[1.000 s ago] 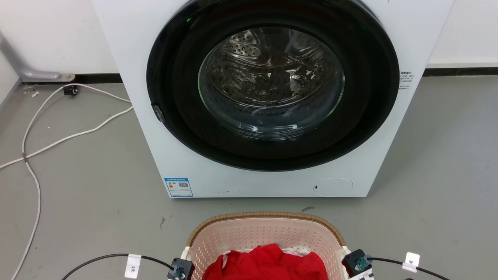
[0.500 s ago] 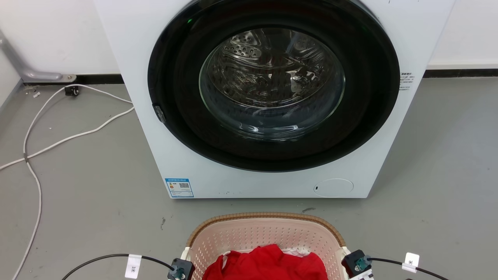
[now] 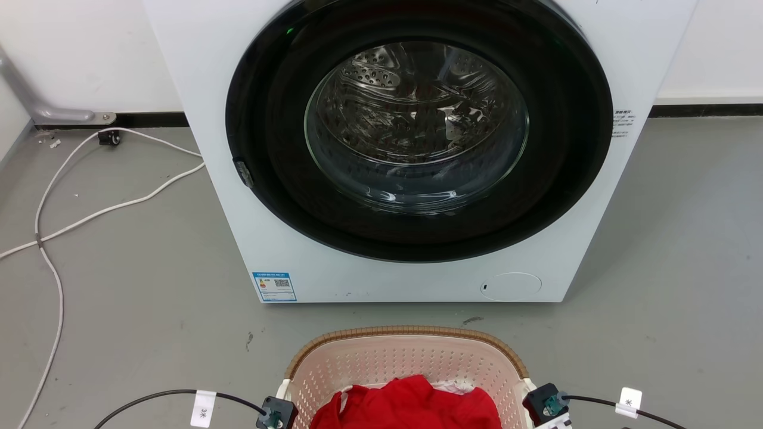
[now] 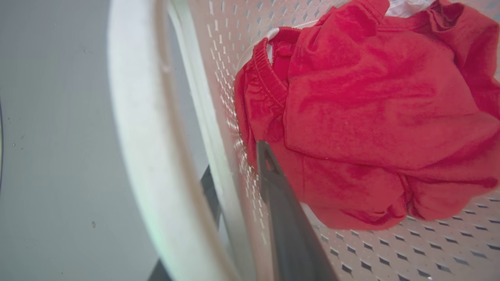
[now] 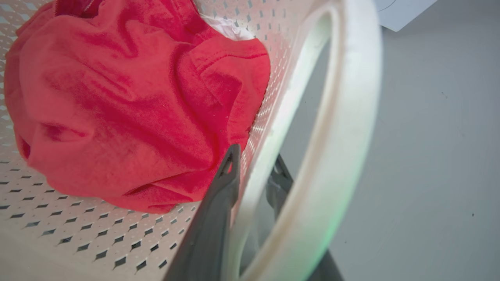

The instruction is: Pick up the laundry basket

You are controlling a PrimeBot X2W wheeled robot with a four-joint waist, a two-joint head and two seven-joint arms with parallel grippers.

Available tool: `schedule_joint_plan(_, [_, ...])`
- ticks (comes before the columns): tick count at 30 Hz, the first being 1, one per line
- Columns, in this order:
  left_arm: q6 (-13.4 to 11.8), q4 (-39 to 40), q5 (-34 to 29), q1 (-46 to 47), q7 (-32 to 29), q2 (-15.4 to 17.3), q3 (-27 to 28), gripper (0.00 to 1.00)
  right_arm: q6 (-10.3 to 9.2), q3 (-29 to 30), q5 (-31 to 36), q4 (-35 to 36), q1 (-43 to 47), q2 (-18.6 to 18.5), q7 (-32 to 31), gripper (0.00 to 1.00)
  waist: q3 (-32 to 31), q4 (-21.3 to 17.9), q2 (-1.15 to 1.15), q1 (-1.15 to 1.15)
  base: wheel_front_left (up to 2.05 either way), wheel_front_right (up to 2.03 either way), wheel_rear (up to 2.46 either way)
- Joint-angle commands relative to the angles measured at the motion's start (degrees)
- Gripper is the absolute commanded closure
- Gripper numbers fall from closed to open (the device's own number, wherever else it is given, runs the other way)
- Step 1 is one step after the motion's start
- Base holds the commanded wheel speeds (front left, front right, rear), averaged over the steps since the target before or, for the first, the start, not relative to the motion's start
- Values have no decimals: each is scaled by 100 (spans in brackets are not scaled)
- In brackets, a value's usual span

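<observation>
The laundry basket (image 3: 405, 329), cream-pink with perforated walls and a brown woven-look rim, stands on the floor at the bottom centre of the head view, holding a red garment (image 3: 411, 405). My left gripper (image 4: 238, 168) straddles the basket's left wall (image 4: 218, 78): one dark finger (image 4: 281, 203) is inside beside the red garment (image 4: 371, 117), the other is outside, behind the white handle (image 4: 133, 136). My right gripper (image 5: 256, 156) clamps the right wall the same way, one finger (image 5: 218, 203) inside, one behind the white handle (image 5: 343, 136).
A white washing machine (image 3: 417, 280) with its round dark glass door (image 3: 417, 125) shut stands just beyond the basket. White cables (image 3: 53, 196) trail over the grey floor at the left. A grey pipe (image 3: 36, 101) meets the wall at the far left.
</observation>
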State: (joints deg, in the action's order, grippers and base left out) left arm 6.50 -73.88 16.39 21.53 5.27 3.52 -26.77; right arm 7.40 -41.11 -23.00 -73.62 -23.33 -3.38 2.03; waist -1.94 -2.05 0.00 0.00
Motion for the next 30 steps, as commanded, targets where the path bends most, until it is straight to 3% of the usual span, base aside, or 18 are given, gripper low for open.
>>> schedule_joint_plan(1, [-16,14,-15,-16,37,164,-21,100,16,-50,13,-38,62,-130,-3,100,2,3,0,0,0,0,0])
schedule_joint_plan(30, [-48,14,167,-25,31,179,-206,100,16,-129,-61,-38,102,-161,-36,100,-13,20,0,0,0,0,0])
